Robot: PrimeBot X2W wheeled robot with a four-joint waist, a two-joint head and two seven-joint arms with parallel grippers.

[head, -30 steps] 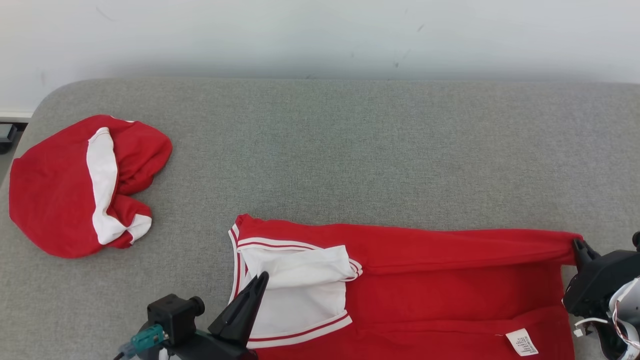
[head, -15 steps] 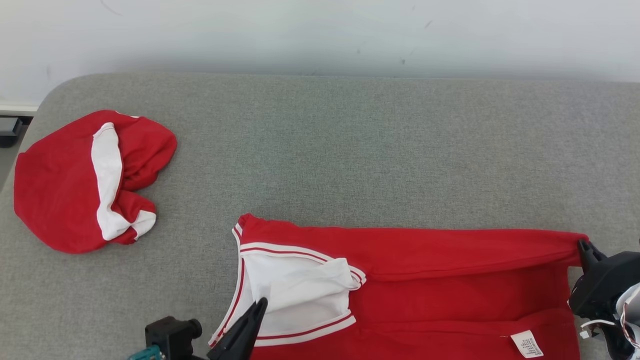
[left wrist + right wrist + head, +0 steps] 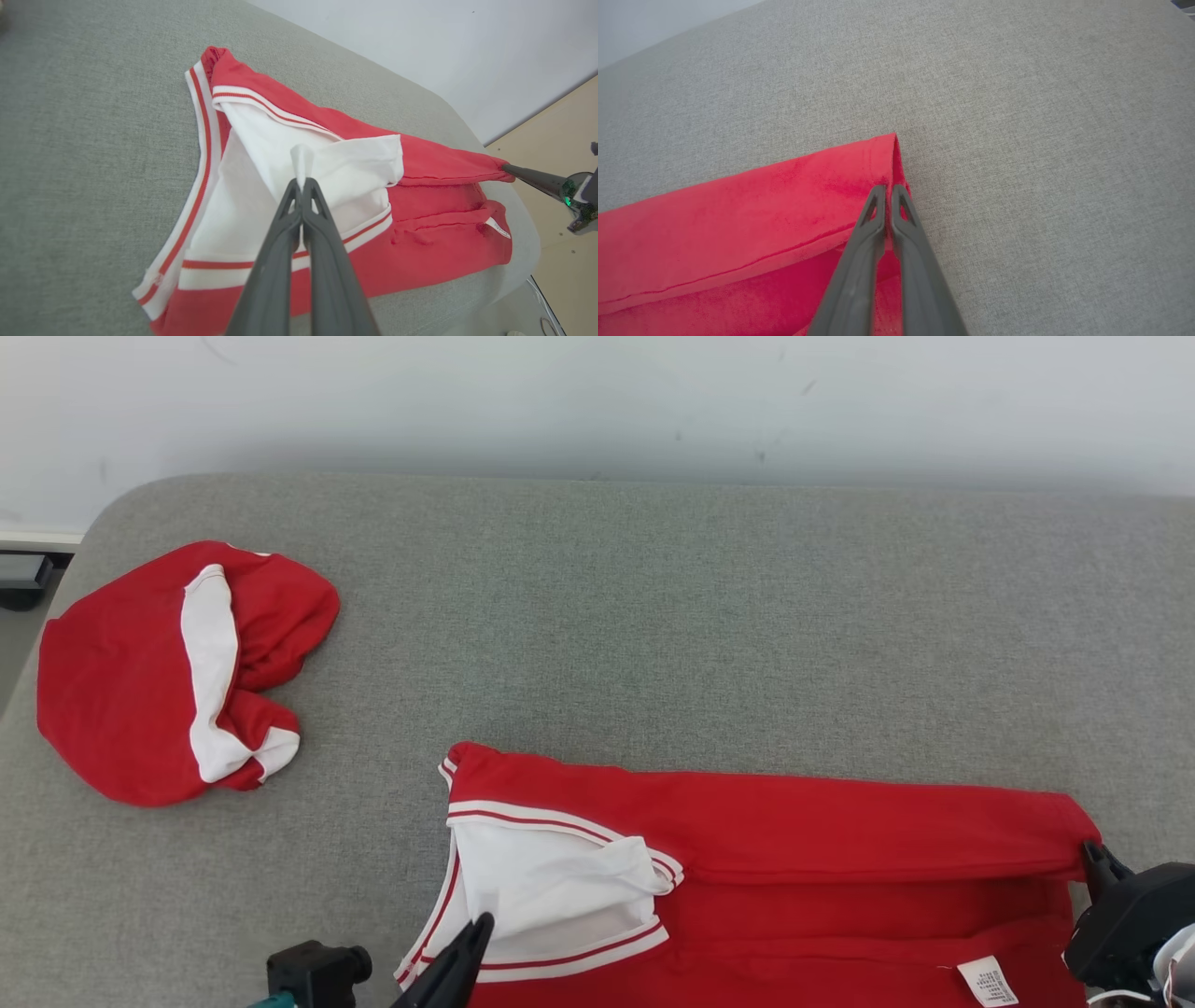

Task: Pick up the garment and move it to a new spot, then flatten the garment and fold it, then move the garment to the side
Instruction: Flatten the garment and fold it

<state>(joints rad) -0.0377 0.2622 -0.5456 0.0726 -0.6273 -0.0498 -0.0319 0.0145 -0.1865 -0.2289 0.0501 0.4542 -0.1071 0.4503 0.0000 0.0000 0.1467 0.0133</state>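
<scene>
The left pincer (image 3: pixel 301 185), pressed together, pinches a white fold of the red garment (image 3: pixel 794 821); the right pincer (image 3: pixel 887 190) clamps its red corner.

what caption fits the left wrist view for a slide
Left gripper shut on a pinch of white fabric of the red-and-white garment, which lies on the grey upholstered surface.

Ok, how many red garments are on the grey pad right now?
2. A bunched garment lies at the left end of the pad; a spread garment lies along the near edge, pinched by the left tool and the right tool.
</scene>
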